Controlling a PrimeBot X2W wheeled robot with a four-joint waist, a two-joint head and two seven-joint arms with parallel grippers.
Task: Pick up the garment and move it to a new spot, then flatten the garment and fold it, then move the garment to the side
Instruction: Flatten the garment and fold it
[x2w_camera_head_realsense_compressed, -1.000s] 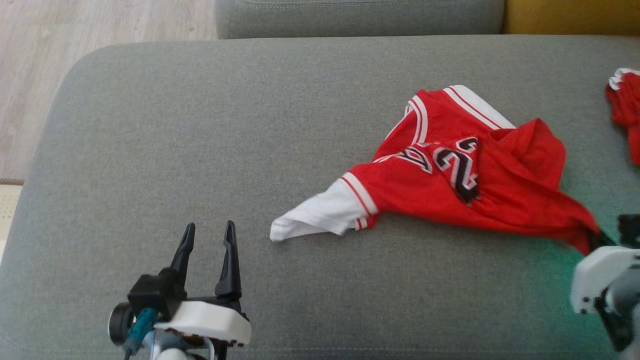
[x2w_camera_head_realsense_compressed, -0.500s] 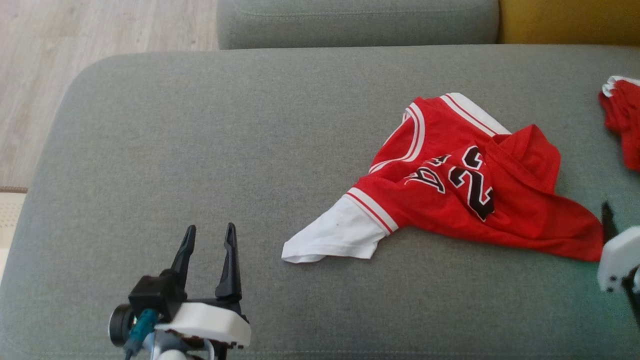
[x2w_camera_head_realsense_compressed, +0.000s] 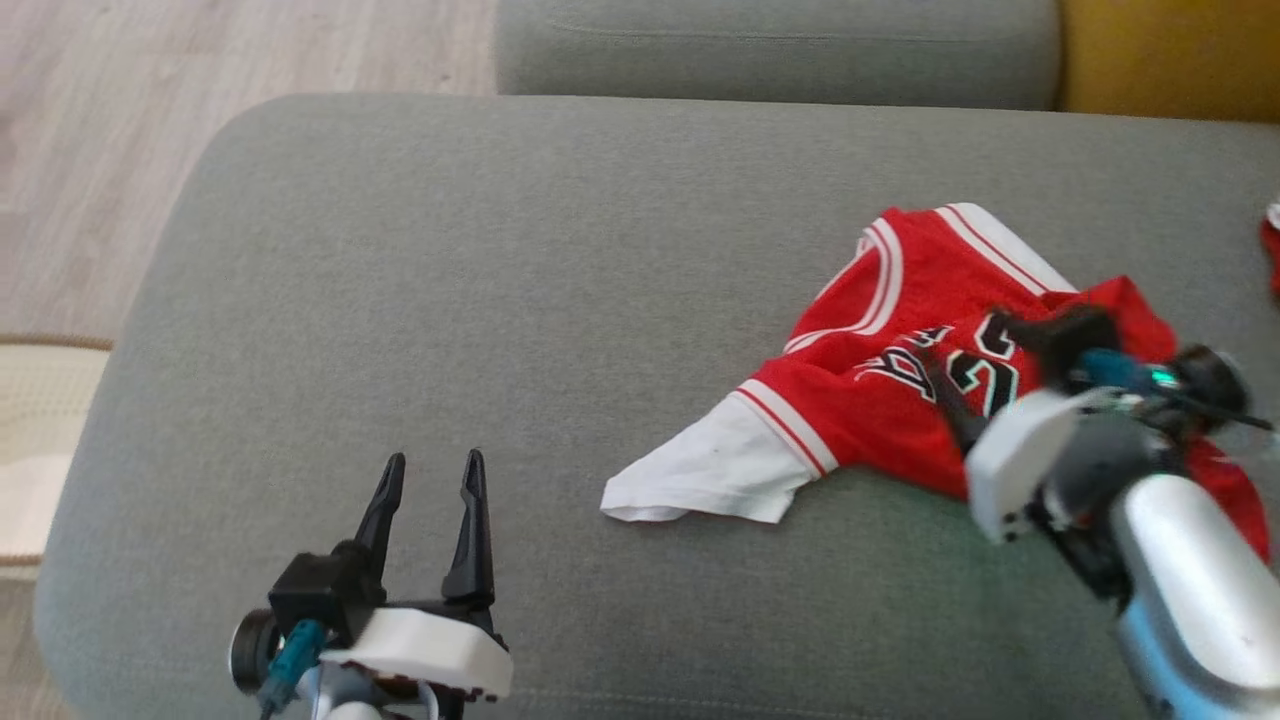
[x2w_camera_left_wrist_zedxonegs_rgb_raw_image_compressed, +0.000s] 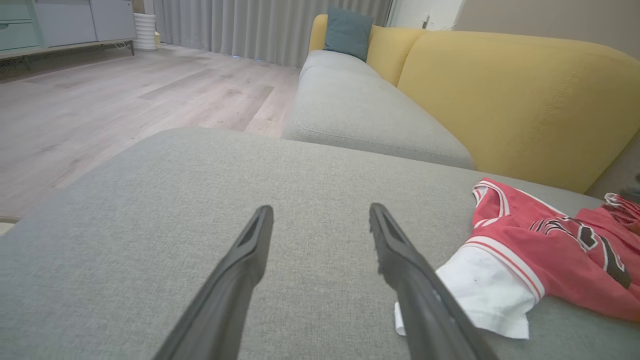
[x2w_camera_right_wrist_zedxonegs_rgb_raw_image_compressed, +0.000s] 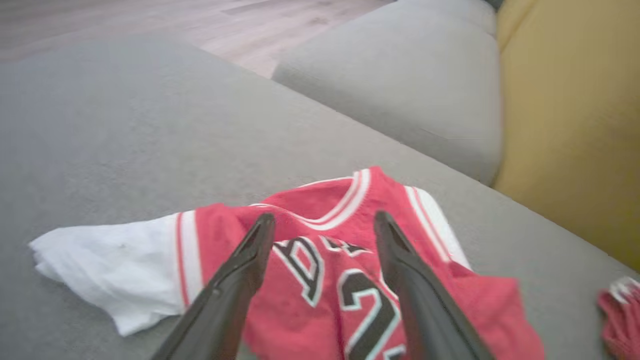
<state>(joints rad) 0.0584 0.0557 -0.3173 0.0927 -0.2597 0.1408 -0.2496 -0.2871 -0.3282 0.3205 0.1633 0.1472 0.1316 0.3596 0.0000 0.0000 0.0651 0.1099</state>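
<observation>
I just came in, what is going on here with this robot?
The robot is handling a red and white basketball jersey, which lies crumpled on a grey sofa cushion. Its right gripper is open above the jersey's number, gripping nothing. Its left gripper, also open, hangs over bare cushion near the white sleeve. The jersey is not yet flattened or folded.

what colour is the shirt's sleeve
The sleeve is white, edged by red stripes where it meets the red shirt; clearest in the right wrist view.

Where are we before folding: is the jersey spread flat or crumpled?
Crumpled. The jersey lies bunched on the couch, its red body folded over itself, one white sleeve sticking out.
</observation>
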